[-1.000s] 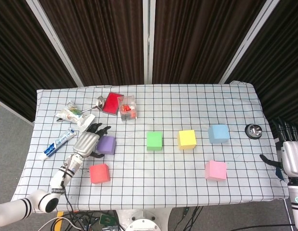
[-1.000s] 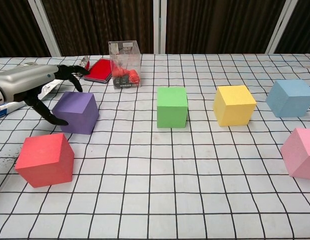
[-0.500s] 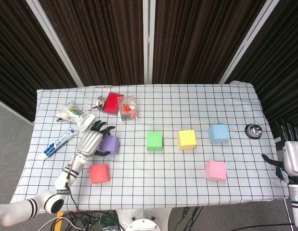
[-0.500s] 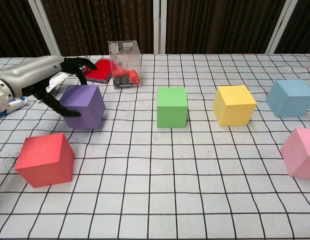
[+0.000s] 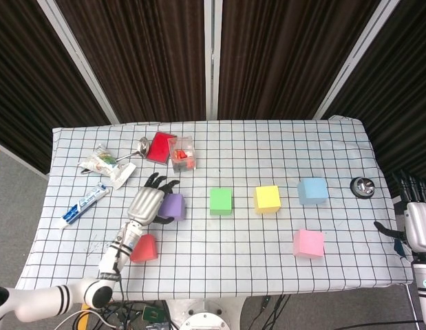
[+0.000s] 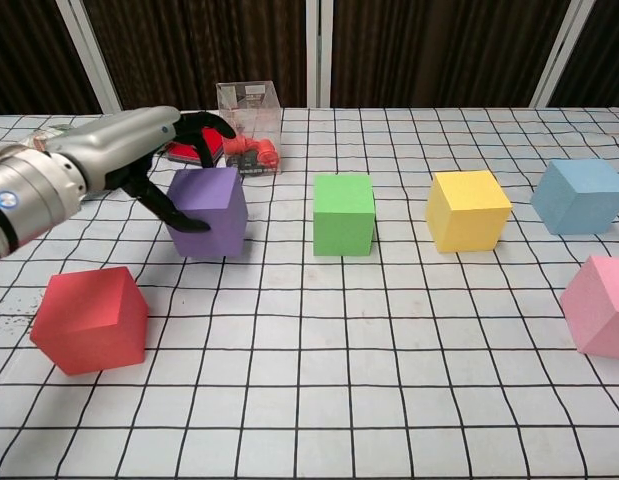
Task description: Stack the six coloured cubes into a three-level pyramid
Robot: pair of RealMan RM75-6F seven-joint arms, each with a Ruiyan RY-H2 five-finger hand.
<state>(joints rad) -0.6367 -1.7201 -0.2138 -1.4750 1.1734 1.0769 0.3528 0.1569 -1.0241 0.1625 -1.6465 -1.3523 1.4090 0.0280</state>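
My left hand [image 5: 146, 204] [image 6: 139, 150] grips the purple cube [image 5: 173, 206] [image 6: 209, 210] from its left side, a little left of the green cube [image 5: 220, 201] [image 6: 344, 213]. The yellow cube [image 5: 267, 199] [image 6: 468, 209] and blue cube [image 5: 312, 190] [image 6: 581, 196] continue that row to the right. The red cube [image 5: 145, 248] [image 6: 89, 318] lies near the front left, partly behind my left forearm in the head view. The pink cube [image 5: 308, 243] [image 6: 601, 305] sits front right. My right hand [image 5: 418, 220] hangs off the table's right edge, holding nothing, fingers apart.
A clear plastic box [image 5: 182, 153] [image 6: 249, 129] with red pieces and a red flat pack [image 5: 160, 146] stand behind the purple cube. A toothpaste tube [image 5: 84, 205], a snack packet [image 5: 102, 162] and a spoon [image 5: 139, 146] lie at the back left. A small metal cap [image 5: 362, 186] sits far right.
My left hand has closed on the purple cube and carried it to the right, toward the green cube. The right hand has stayed put.
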